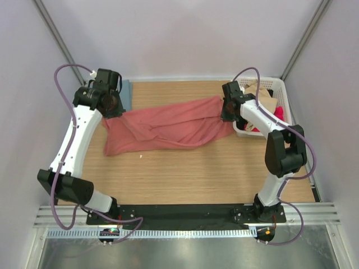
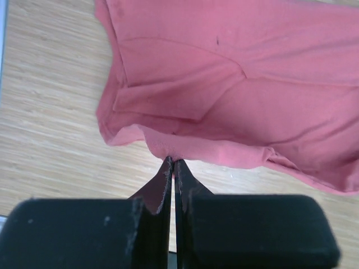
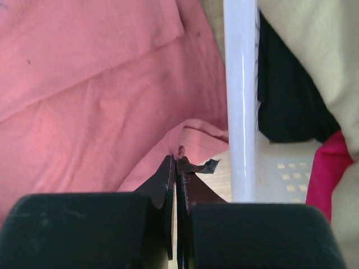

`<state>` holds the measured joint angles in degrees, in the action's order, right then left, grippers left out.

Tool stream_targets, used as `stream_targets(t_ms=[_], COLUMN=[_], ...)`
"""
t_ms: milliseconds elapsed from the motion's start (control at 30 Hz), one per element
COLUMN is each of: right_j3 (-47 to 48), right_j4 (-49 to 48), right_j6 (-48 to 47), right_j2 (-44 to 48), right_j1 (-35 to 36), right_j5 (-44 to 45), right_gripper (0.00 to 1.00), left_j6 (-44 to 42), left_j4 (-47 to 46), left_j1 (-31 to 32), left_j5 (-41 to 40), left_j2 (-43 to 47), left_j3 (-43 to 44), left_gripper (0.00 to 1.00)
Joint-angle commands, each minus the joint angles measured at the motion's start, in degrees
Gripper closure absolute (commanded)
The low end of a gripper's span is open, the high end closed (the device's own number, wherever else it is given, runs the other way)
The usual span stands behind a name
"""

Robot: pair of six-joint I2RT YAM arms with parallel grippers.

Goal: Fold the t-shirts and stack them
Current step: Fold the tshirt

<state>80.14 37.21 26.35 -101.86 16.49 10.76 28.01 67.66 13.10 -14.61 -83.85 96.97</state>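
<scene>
Both pairs of jaws are pinched shut on the red shirt (image 1: 168,126), which lies stretched and wrinkled across the counter (image 1: 196,174) between them. The left jaws hold its edge at the far left, near the teal shirt (image 1: 127,92); the right jaws hold its edge just beside the white basket (image 3: 241,84) of clothes.

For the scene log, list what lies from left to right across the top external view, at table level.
The left gripper, shut on the shirt's edge → salmon-red t-shirt → right gripper, shut on the shirt too → white basket of clothes.
</scene>
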Motion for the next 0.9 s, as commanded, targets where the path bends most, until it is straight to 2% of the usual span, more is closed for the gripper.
stream_targets(t_ms=[0, 433, 867], right_j3=[5.3, 15.3, 22.2], right_j4=[2.7, 5.0, 7.4], right_j6=[-1.8, -2.3, -1.6], right_j2=[-3.3, -13.4, -18.8], right_j1=[-0.9, -2.3, -4.3], right_j5=[1.7, 2.4, 3.9], right_gripper=[0.99, 0.99, 0.99], left_j6=[-3.0, -6.6, -8.2], left_j4=[-0.2, -0.2, 0.7], left_j1=[-0.7, -4.8, -5.4], left_j5=[-4.2, -5.4, -5.9], left_j2=[-3.7, -16.2, -22.7], left_j3=[4.1, 14.8, 19.8], left_gripper=[1.0, 1.0, 1.0])
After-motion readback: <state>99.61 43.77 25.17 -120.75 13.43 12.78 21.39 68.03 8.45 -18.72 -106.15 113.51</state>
